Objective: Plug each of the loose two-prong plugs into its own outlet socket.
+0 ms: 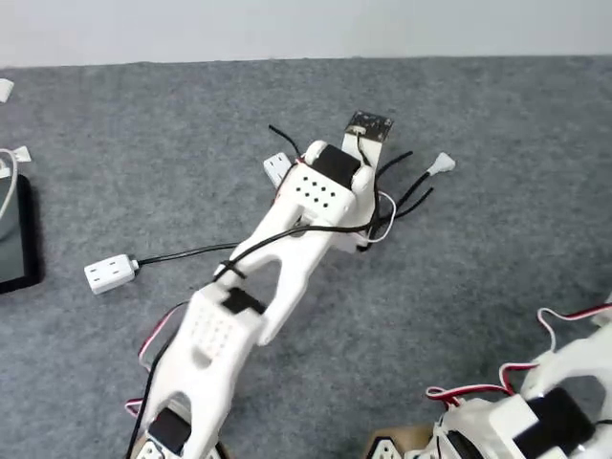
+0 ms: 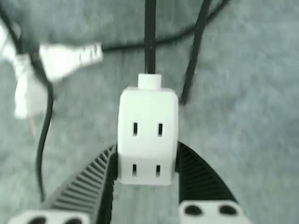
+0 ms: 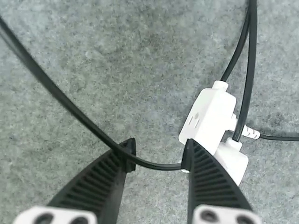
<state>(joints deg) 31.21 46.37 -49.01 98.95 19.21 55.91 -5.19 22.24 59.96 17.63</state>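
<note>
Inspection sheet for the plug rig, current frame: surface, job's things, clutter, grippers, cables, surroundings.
Surface: grey carpet over the table.
Job's things: outlet block in the left gripper; second outlet block lying apart on the carpet; loose plug lying unplugged.
Clutter: dark flat device at the carpet's edge.
Grippers: left gripper shut on the outlet block; right gripper open, a black cable crossing between its fingers, another outlet beside it.
Cables: black cords tangled by the extended arm.
Surroundings: pale wall behind.
</note>
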